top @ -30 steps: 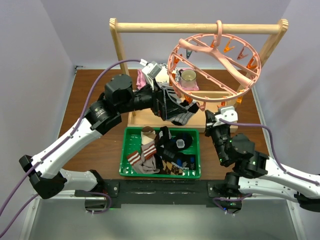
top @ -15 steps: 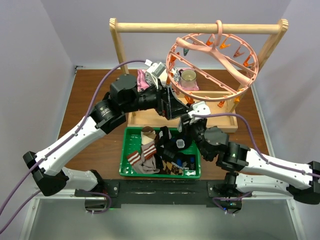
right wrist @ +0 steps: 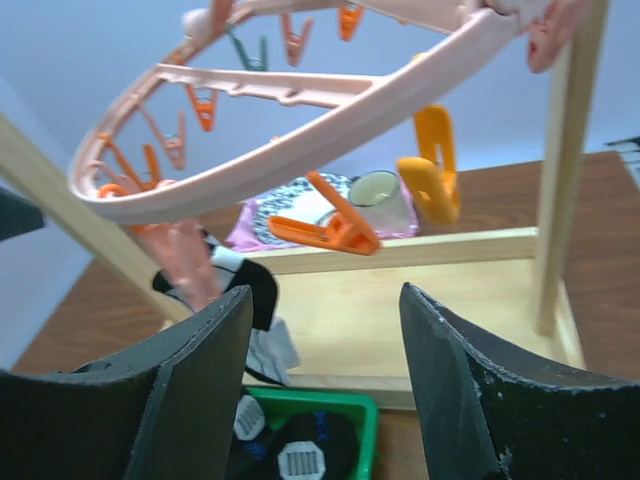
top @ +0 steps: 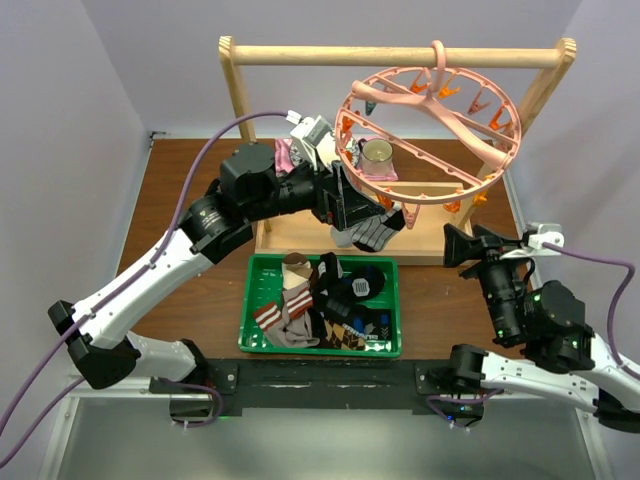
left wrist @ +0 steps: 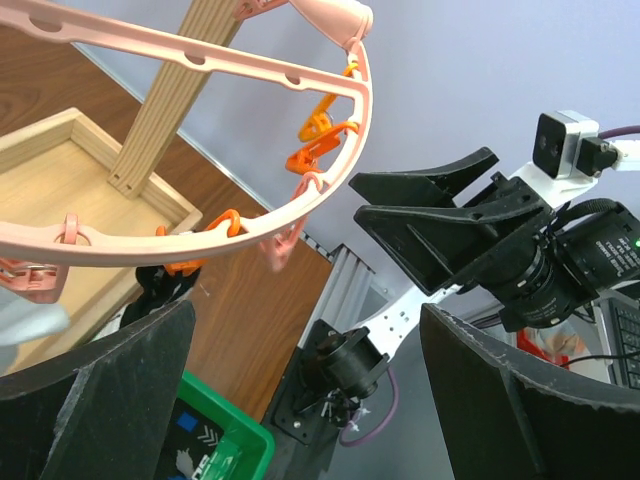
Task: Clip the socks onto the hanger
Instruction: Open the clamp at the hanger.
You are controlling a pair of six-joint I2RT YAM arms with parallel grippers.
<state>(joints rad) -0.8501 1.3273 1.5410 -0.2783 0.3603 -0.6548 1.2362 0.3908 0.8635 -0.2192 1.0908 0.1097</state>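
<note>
The hanger (top: pixel 430 130) hangs by its hook from the wooden rack's top bar, and its rim shows in the left wrist view (left wrist: pixel 200 240) and the right wrist view (right wrist: pixel 330 120). A black, grey and white sock (top: pixel 375 232) dangles from an orange clip on its near rim (right wrist: pixel 235 290). My left gripper (top: pixel 362 208) stands open just left of that sock, with nothing between its fingers (left wrist: pixel 308 330). My right gripper (top: pixel 452 246) is open and empty to the sock's right, apart from it (right wrist: pixel 325 300). More socks (top: pixel 300 310) lie in the green bin.
The green bin (top: pixel 244 320) sits in front of the wooden rack's base tray (top: pixel 300 238). The rack's top bar (top: pixel 330 55) and posts frame the hanger. A pink cloth (top: pixel 285 155) and a small glass (top: pixel 377 153) sit behind the ring.
My right arm swung left to the sock under the ring, then drew back to the right, its jaws going from shut to open. The left arm shifted only slightly.
</note>
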